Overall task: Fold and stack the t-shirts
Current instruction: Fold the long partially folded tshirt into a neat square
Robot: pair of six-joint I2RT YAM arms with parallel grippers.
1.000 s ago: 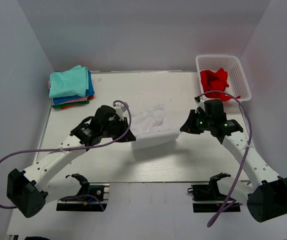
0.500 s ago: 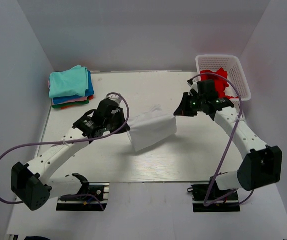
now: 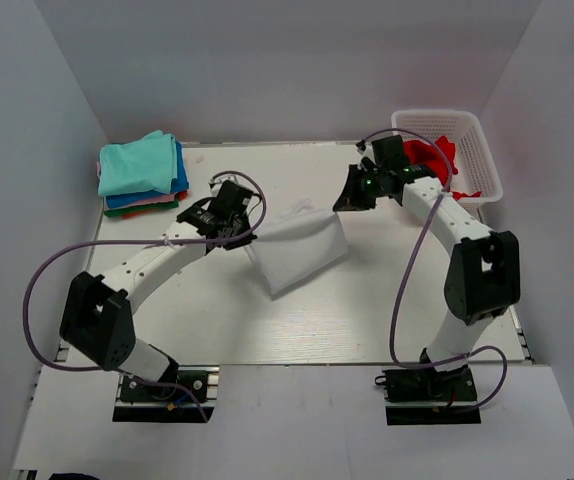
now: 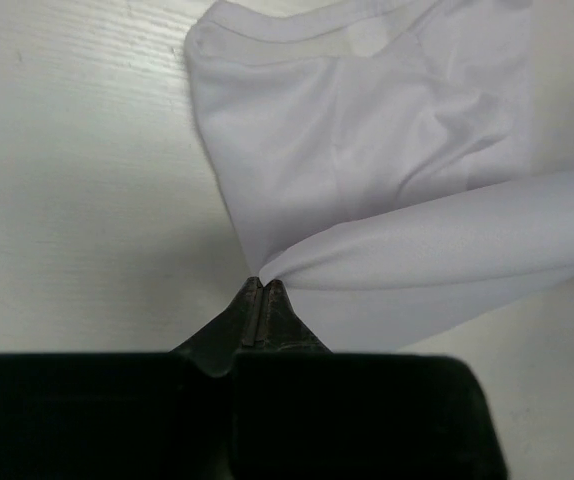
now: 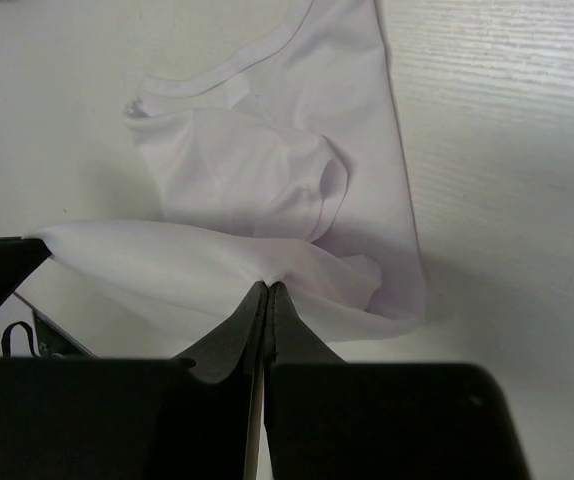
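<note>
white t-shirt (image 3: 302, 250) has been carried farther back.

The white t-shirt (image 3: 302, 250) is plain and unpatterned, as is the red t-shirt (image 3: 429, 158) in the white lattice basket (image 3: 487, 160). In the stack, a teal t-shirt (image 3: 135, 166) tops a blue t-shirt (image 3: 182, 175), a pink t-shirt (image 3: 147, 203) and a green t-shirt (image 3: 152, 211). The table (image 3: 317, 320) is off-white and finely grained.

No legible text or labels.
</note>
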